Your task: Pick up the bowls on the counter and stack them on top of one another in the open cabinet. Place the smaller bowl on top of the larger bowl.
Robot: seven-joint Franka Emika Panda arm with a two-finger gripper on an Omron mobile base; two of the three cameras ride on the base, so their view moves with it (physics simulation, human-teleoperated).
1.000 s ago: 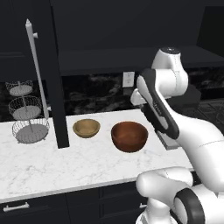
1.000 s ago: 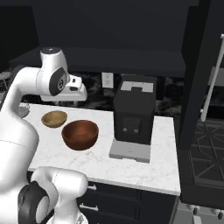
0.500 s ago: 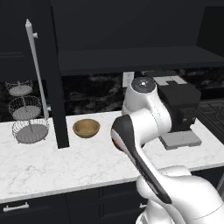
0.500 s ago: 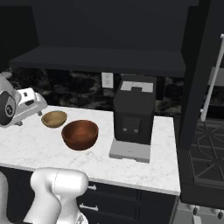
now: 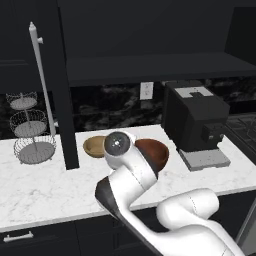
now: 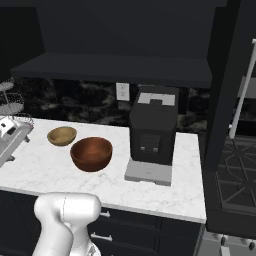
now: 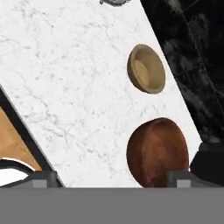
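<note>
Arm swung low since half a second ago; bowls unmoved. Gripper (image 7: 111,177) jaws wide apart, empty. Hand view: larger bowl (image 7: 157,151) at 6 o'clock of smaller bowl (image 7: 146,69); right base view adds coffee machine (image 6: 152,129).

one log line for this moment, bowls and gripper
gripper: open, empty, above counter | tan bowl: on counter | brown bowl: on counter beside it | cabinet shelf: no bowls | stacking: not started

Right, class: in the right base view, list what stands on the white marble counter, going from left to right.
Small light tan wooden bowl → larger deep reddish-brown wooden bowl → boxy black coffee machine on its grey tray.
</note>
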